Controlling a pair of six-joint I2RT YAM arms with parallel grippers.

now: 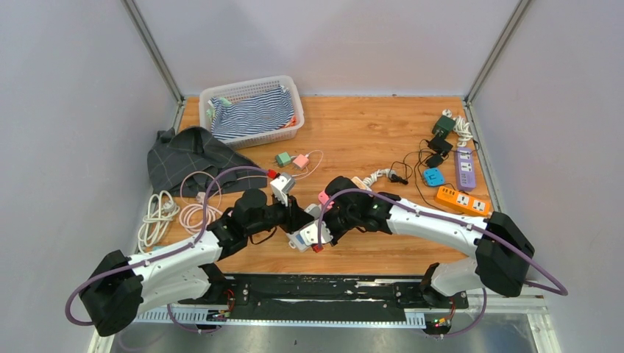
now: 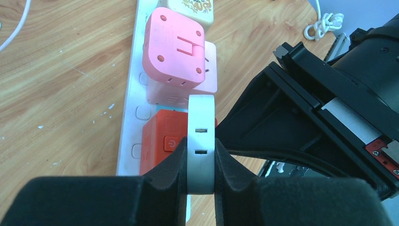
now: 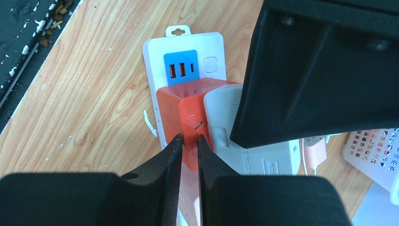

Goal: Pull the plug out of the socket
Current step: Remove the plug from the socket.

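Pinching a white plug (image 2: 201, 117) by its flat sides with the left gripper (image 2: 201, 162), pads snug against it. Holds it upright just beside an orange cube adapter (image 3: 181, 110), touching it, on the white power strip (image 3: 155, 56); probably seated in a socket, base hidden behind the pads. Right gripper (image 3: 189, 148) clamped on that cube. Farther along the strip, a pink adapter (image 2: 174, 47) plugged in next to the cube. Underneath everything, wooden table (image 2: 56, 94).

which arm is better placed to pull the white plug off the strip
Left: the left pincer is clamped on the white plug on the power strip. The right pincer is clamped on the orange cube, not gripping the plug.
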